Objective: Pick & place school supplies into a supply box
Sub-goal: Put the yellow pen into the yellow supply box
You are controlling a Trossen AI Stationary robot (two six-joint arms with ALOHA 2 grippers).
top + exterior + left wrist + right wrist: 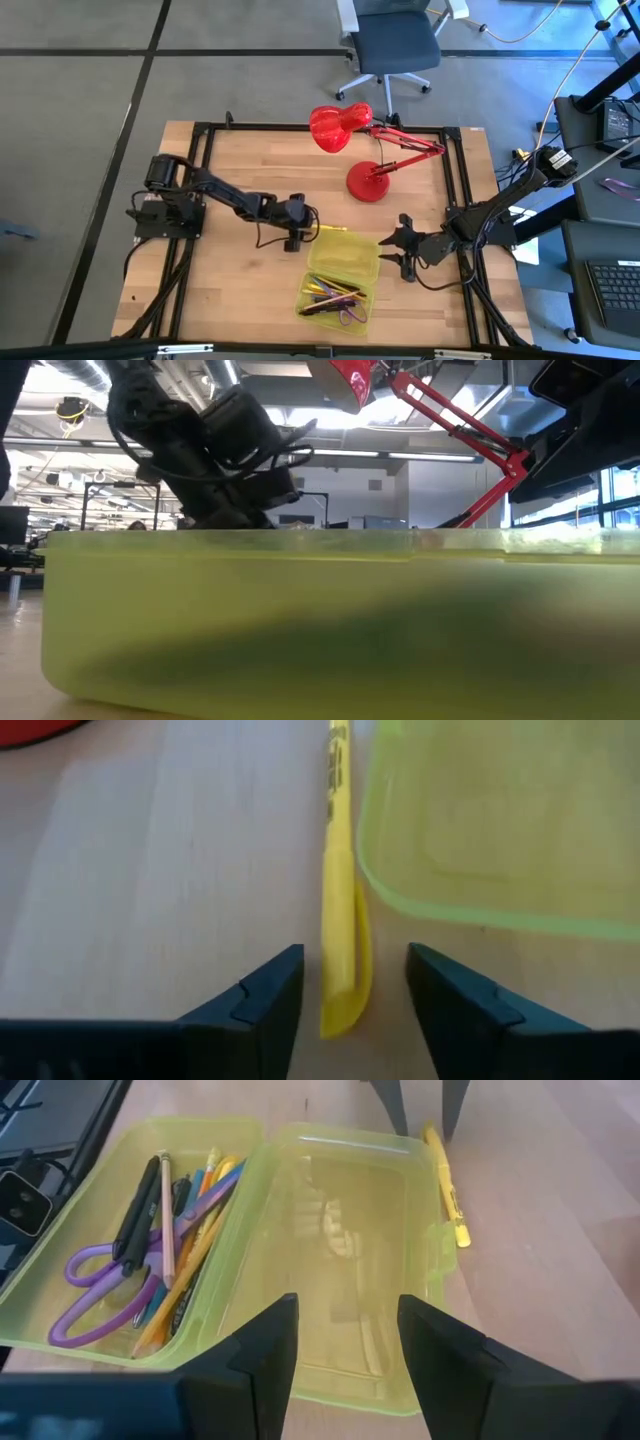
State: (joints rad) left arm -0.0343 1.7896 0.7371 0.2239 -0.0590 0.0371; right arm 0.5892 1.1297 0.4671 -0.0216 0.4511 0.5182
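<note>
The translucent yellow-green supply box lies open on the wooden table. Its near half holds several pens and pencils and the purple-handled scissors. Its far half is empty. A yellow pen lies flat on the table along the box's far edge. My left gripper is open and low over the pen's left end, one finger on each side with a gap to both. My right gripper is open and hovers at the box's right side.
A red desk lamp stands on the far part of the table, base close behind the box and head raised farther back. In the low view the box wall fills the foreground. Bare wood lies left of the box. An office chair stands beyond the table.
</note>
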